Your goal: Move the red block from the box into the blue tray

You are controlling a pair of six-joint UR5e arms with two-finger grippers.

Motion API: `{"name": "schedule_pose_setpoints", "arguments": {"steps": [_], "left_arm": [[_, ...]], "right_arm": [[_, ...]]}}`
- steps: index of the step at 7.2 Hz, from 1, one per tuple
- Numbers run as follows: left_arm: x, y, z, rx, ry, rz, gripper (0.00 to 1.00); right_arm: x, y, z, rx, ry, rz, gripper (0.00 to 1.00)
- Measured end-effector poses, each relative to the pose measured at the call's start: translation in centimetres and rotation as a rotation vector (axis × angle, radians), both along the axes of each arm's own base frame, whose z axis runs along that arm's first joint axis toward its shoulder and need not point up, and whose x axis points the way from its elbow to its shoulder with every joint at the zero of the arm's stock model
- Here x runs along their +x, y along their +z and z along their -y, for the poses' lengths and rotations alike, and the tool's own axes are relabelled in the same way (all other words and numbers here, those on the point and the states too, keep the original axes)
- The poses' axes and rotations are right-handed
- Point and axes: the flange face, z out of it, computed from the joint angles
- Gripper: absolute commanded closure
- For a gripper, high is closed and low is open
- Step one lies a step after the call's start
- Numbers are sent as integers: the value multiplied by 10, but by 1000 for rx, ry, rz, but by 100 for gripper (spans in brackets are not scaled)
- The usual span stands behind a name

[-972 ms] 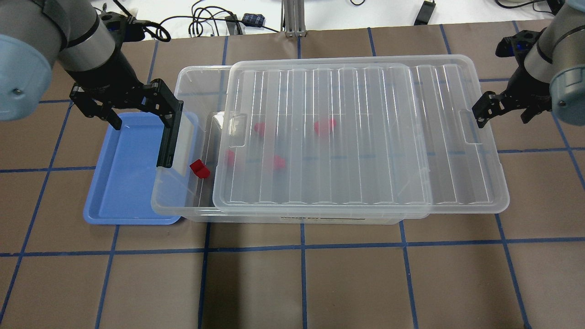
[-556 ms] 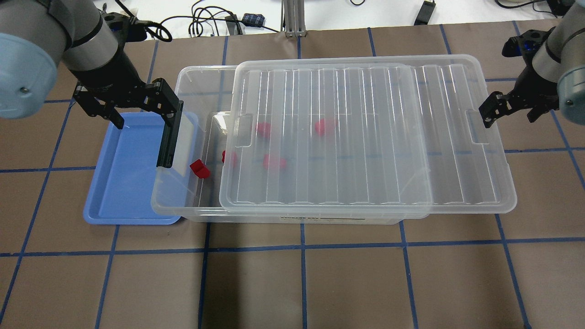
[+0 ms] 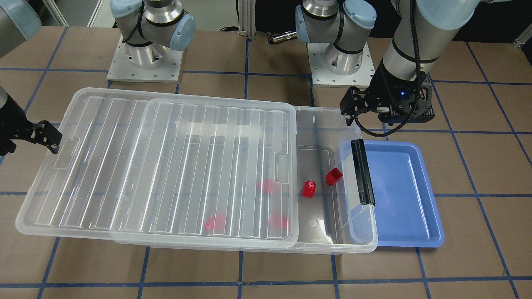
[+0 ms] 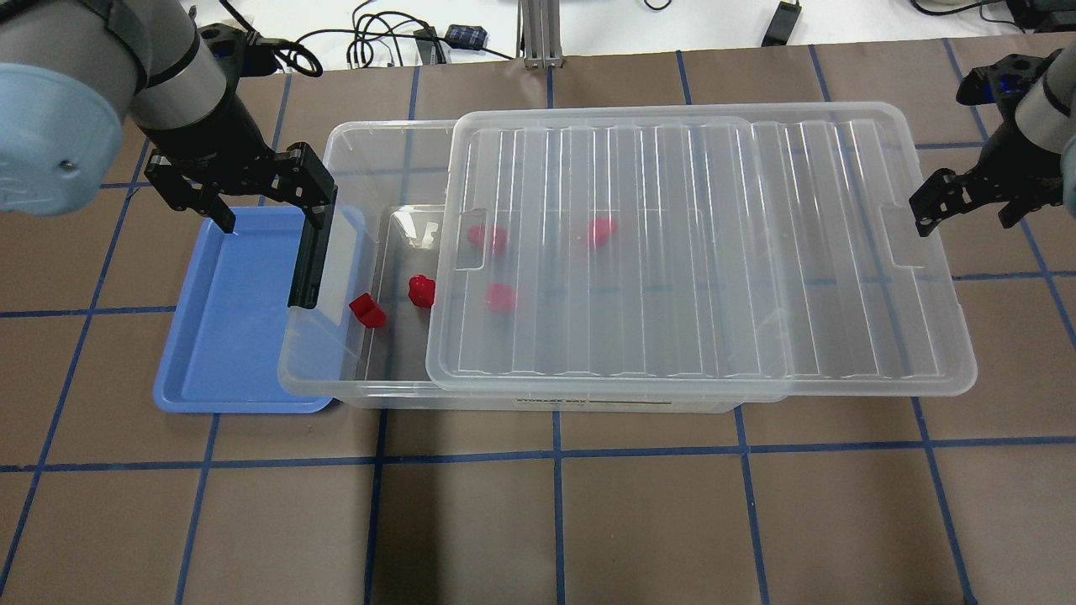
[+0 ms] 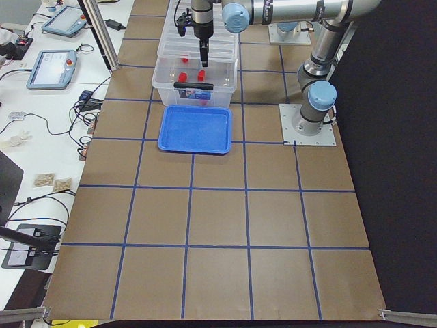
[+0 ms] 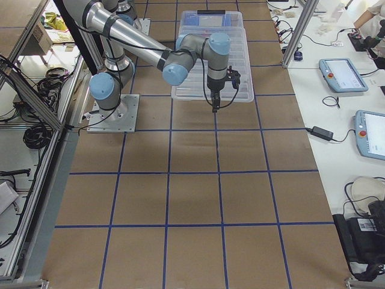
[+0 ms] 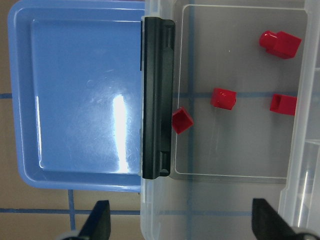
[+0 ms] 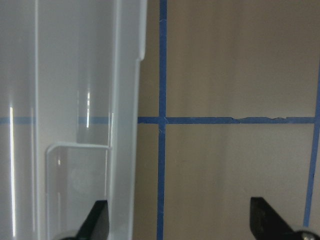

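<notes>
From my station, the lid point(image 4: 698, 252) has slid further toward the table's right end than it was a second ago, and its right edge now overhangs the box point(image 4: 336, 160) by more. That has uncovered the red block point(image 4: 420, 291), which was a blur under the ribbed plastic before. It now sits in plain sight on the box floor at the left end, stud up. Beside it, nearer the latch point(image 4: 304, 265), is a hollow red piece point(image 4: 367, 310) that has not moved. Three more red pieces stay under the lid.

The right gripper point(image 4: 964, 220) has shifted toward the right edge along with the lid. Its jaws are spread wide, and one finger point(image 8: 97, 220) is over the lid's end by the handle notch.

The left gripper point(image 4: 269, 220) is released too, with nothing between its jaws. It hangs over where the tray point(image 4: 235, 353) meets the latch, much where it was. The tray lies at the box's left end, part of it tucked under the box's rim.
</notes>
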Motion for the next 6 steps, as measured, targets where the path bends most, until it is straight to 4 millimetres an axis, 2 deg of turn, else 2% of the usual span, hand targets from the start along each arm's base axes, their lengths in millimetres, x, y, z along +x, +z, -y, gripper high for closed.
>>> {"name": "schedule_pose_setpoints", "arguments": {"steps": [2, 6], "left_arm": [[-7, -13, 9, 1, 1, -3, 0], [-51, -64, 31, -27, -38, -14, 0]], "right_arm": [[-5, 0, -1, 0, 5, -1, 0], [-12, 0, 0, -3, 9, -4, 0]]}}
